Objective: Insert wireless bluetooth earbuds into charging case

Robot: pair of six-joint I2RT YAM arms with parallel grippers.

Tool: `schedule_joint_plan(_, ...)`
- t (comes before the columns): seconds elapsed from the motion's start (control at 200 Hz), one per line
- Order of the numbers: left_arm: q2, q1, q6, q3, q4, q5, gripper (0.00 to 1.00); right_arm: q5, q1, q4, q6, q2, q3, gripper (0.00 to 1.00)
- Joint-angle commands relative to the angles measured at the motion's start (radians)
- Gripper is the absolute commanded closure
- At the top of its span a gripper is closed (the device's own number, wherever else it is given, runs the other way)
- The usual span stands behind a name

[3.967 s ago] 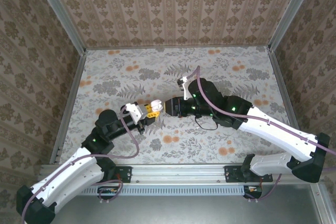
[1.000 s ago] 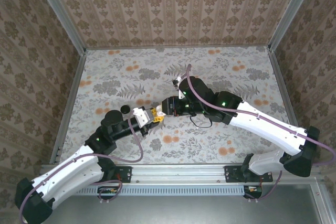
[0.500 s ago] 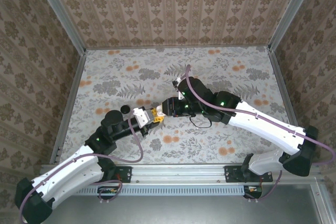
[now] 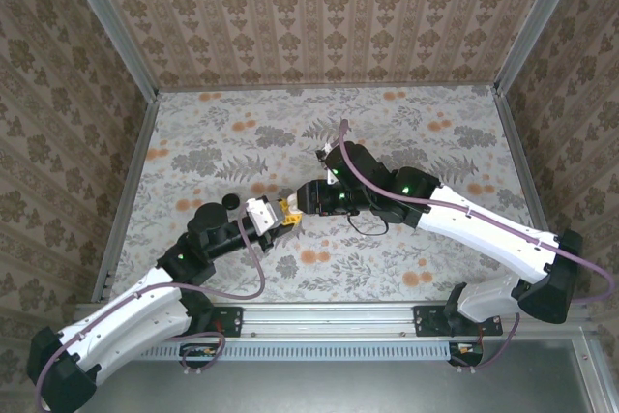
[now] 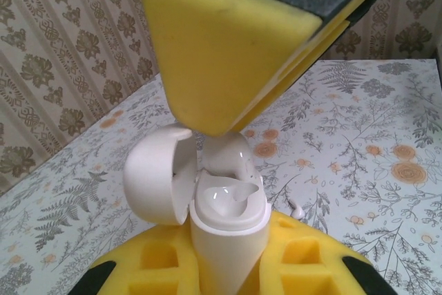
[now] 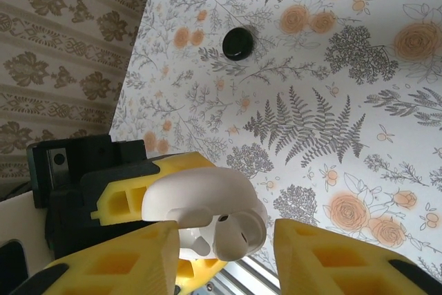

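My left gripper [image 5: 231,264] is shut on the white charging case [image 5: 228,236] and holds it upright, with the lid [image 5: 155,177] swung open to the left. A white earbud [image 6: 238,236] sits head-up in the case's socket, and it also shows under the lid [image 6: 200,195] in the right wrist view. My right gripper [image 6: 228,243] hovers right at the case with its yellow fingers [image 6: 324,257] apart on either side of the earbud. One of its fingers [image 5: 228,53] hangs over the earbud [image 5: 224,157]. From above, the two grippers meet at mid-table [image 4: 290,206].
A black round disc [image 4: 230,202] lies on the floral table, left of the grippers. A small white piece [image 5: 297,208] lies on the table behind my left gripper's right finger. Patterned walls enclose the table on three sides. A metal rail [image 4: 329,321] runs along the near edge.
Since four seconds ago both grippers have drawn together at the case. Over the last second the arms have barely moved.
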Motion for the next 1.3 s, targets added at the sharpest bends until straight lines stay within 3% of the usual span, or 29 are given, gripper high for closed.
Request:
schedule_joint_plan(0.0,-0.011,-0.005,-0.010,0.016,0.058,-0.016,1.00,0.016,0.001,0.053,0.015,-0.045,-0.036,0.58)
schedule_joint_plan(0.15,-0.011,-0.002,-0.027,0.013,0.069,-0.015,1.00,0.051,0.001,0.066,0.013,-0.079,-0.063,0.58)
schedule_joint_plan(0.955,-0.015,-0.001,-0.045,0.015,0.071,-0.018,1.00,-0.019,0.010,0.078,0.014,0.010,-0.044,0.64)
schedule_joint_plan(1.295,-0.016,0.001,-0.079,0.024,0.076,-0.018,1.00,0.014,0.010,0.140,0.016,-0.026,-0.096,0.71)
